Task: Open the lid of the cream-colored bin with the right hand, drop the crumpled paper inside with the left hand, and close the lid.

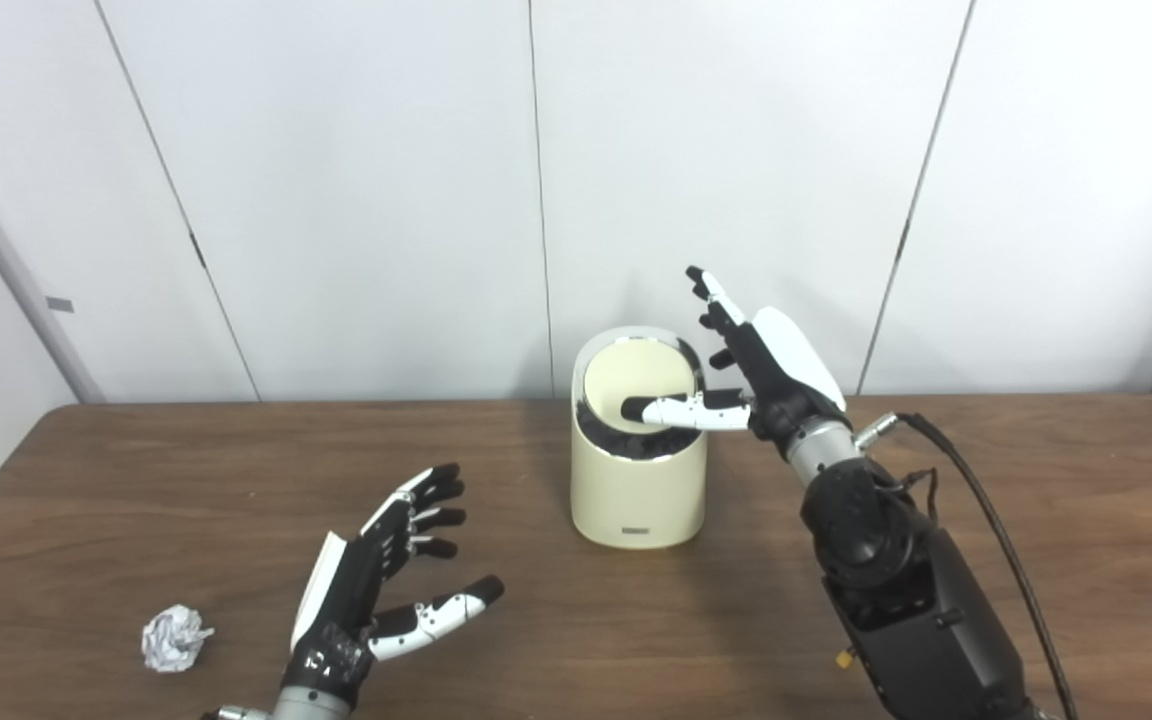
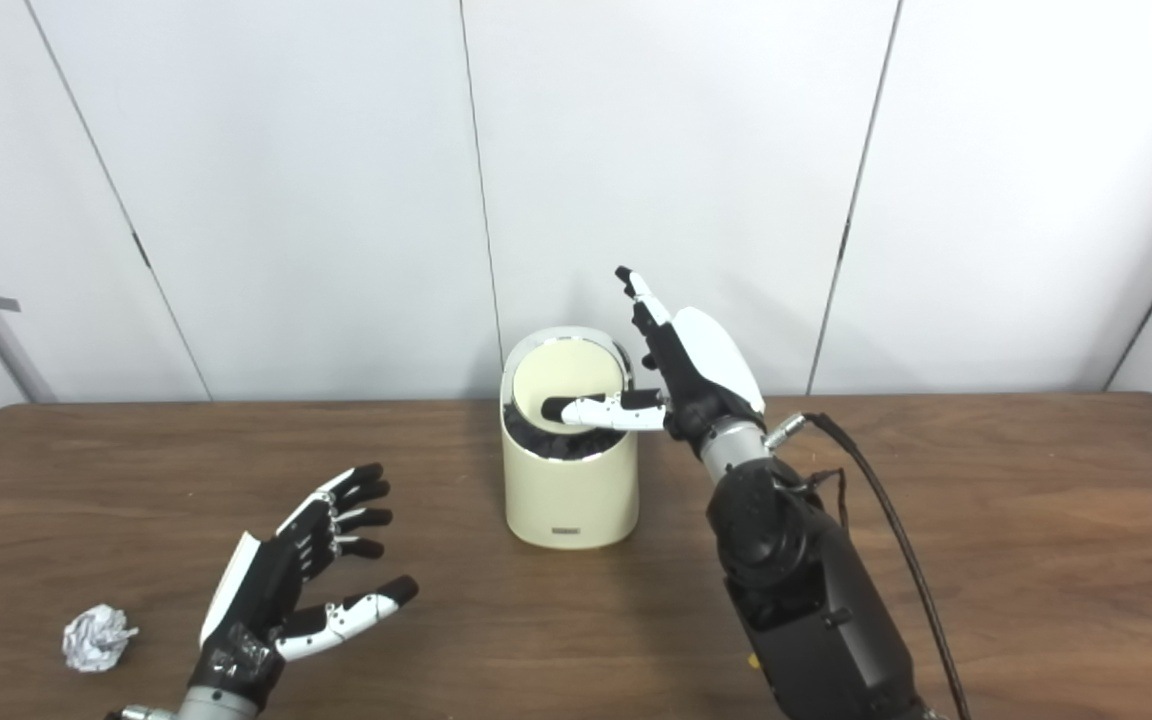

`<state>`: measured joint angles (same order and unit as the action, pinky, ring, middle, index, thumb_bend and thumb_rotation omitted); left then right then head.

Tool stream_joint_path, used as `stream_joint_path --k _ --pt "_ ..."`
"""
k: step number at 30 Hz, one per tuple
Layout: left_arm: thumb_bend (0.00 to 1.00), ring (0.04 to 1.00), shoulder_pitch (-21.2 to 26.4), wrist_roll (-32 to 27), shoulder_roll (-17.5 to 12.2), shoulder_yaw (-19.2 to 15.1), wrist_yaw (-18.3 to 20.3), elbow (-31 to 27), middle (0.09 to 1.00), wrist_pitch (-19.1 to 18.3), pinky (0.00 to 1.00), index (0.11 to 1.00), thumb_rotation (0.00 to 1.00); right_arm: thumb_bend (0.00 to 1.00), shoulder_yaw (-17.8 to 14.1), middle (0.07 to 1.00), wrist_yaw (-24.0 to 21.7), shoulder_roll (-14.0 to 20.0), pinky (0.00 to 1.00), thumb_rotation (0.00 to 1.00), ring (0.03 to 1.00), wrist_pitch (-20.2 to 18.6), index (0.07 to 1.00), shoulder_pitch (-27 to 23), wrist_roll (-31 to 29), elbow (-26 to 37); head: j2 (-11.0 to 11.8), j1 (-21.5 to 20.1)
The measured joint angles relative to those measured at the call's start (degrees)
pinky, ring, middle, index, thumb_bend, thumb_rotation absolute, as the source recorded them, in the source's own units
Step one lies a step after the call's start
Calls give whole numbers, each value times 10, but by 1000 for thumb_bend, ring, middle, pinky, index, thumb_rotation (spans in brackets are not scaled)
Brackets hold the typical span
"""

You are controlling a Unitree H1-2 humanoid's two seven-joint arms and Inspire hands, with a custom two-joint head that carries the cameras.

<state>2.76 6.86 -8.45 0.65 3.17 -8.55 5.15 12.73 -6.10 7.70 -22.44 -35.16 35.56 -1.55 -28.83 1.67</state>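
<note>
The cream-colored bin (image 1: 638, 470) stands near the middle of the wooden table (image 1: 1036, 480). Its lid (image 1: 634, 375) is tilted up, and the right hand (image 1: 756, 365), fingers spread and grasping nothing, has its thumb across the opening, probably to keep the lid up. The left hand (image 1: 376, 590) is released and empty, just beside the crumpled paper (image 1: 174, 637), which lies on the table and is not yet picked.

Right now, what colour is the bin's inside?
Black lining inside the cream bin; it shows best in the left eye view, below the raised lid.
</note>
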Motion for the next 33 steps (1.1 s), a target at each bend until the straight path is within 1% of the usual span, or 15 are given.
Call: stream_joint_path --k 3,7,11,14,23,24,25,27,29,32,33 --pt "708 776 0 0 0 0 0 0 848 0 677 874 143 704 0 946 2 -1 701 374 883 0 968 -3 0 -14 -1 -1" --pt "705 774 0 0 0 0 0 0 850 0 668 873 137 713 0 941 7 0 693 372 876 1 961 -7 1 -19 -2 -2" --pt "696 780 0 -2 0 0 4 0 852 0 665 873 123 708 1 934 12 1 692 399 872 2 955 -12 3 -32 -2 -2" --pt "699 771 0 -2 -1 0 10 0 851 0 652 872 139 696 2 940 16 2 705 409 880 2 956 -12 3 -35 -4 -2" --pt "701 773 0 -3 -1 -1 14 0 846 0 663 869 133 671 1 938 19 8 674 429 864 1 954 -17 1 -51 -7 -3" --pt "699 775 0 -3 -1 -1 15 0 847 0 666 870 132 671 2 935 19 9 665 402 860 1 953 -17 2 -51 -7 -3" --pt "699 775 0 -3 -1 -1 15 0 847 0 666 870 132 671 3 935 19 9 665 402 860 0 953 -18 4 -51 -7 -3" --pt "697 774 0 -3 -1 -1 15 0 846 0 663 869 135 684 9 935 18 10 649 315 854 -2 953 -18 12 -51 -7 -3" --pt "699 772 0 -2 -1 -1 15 0 845 0 660 867 140 721 12 934 18 11 641 223 848 -4 946 -20 15 -47 -9 -2" --pt "698 771 0 -2 -1 -1 16 0 846 0 658 865 142 792 19 932 18 11 623 125 838 -4 934 -29 19 -38 -9 -2" --pt "698 771 0 -2 -1 -1 16 0 846 -1 657 866 142 812 21 932 18 11 618 108 835 -4 932 -32 20 -35 -11 -3"
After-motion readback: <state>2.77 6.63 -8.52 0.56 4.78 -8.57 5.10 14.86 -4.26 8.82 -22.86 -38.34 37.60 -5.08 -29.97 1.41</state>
